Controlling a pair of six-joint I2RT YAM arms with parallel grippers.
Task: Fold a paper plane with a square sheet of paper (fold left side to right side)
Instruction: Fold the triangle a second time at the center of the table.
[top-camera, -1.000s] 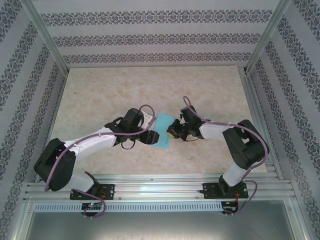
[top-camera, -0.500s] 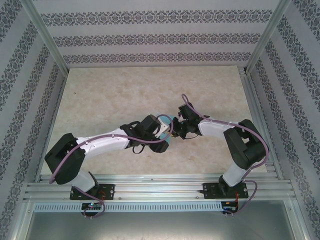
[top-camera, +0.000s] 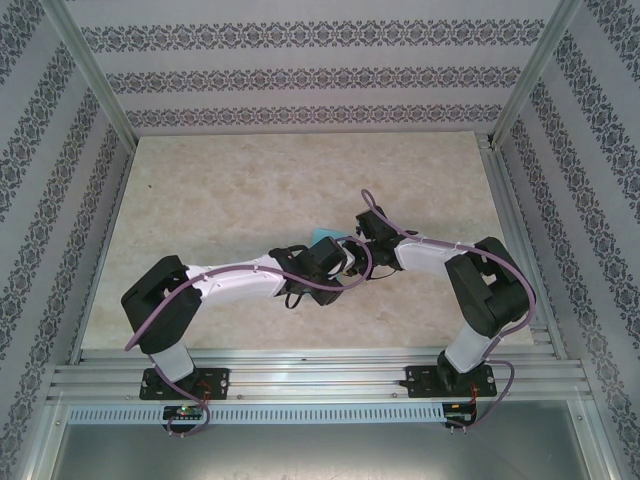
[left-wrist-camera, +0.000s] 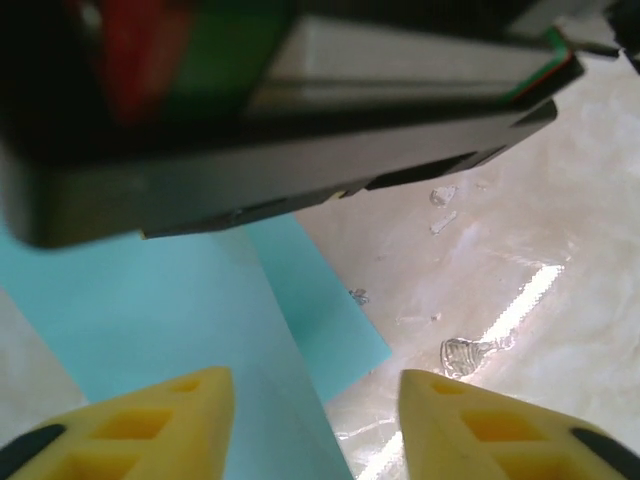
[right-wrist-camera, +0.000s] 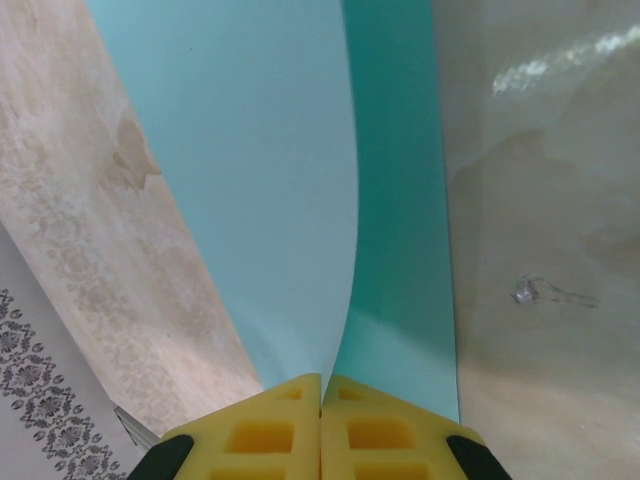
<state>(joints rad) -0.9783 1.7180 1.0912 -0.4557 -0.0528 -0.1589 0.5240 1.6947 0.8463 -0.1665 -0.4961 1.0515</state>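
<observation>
Tabletop (top-camera: 200, 200): pale marble-patterned surface, enclosed by wallpapered walls (top-camera: 300, 75) with bands of dark ornament and bounded at the near edge by an aluminium rail (top-camera: 300, 375).

Item 1. Left arm (top-camera: 230, 285): white links, extended from the near left toward the table's centre. Left gripper (left-wrist-camera: 315, 385): in the left wrist view the yellow fingers (left-wrist-camera: 190, 410) are seen spread apart with a clear gap between them; nothing is pinched. The gap is partly crossed by the sheet below.

Item 2. Right arm (top-camera: 440, 260): bent in from the near right, its wrist met by the left wrist at the centre. Right gripper (right-wrist-camera: 321, 385): the yellow fingertips are pressed together, and the paper is clamped in the seam between them.

Item 3. Square sheet of paper (top-camera: 325, 238): cyan, plain. From above only a small corner is seen, between the two wrists at the table's centre. In the right wrist view (right-wrist-camera: 270, 180) it is seen curving away from the closed tips as a lighter panel beside a darker one. In the left wrist view (left-wrist-camera: 150, 320) it is seen under a dark, blurred housing (left-wrist-camera: 250, 130).
</observation>
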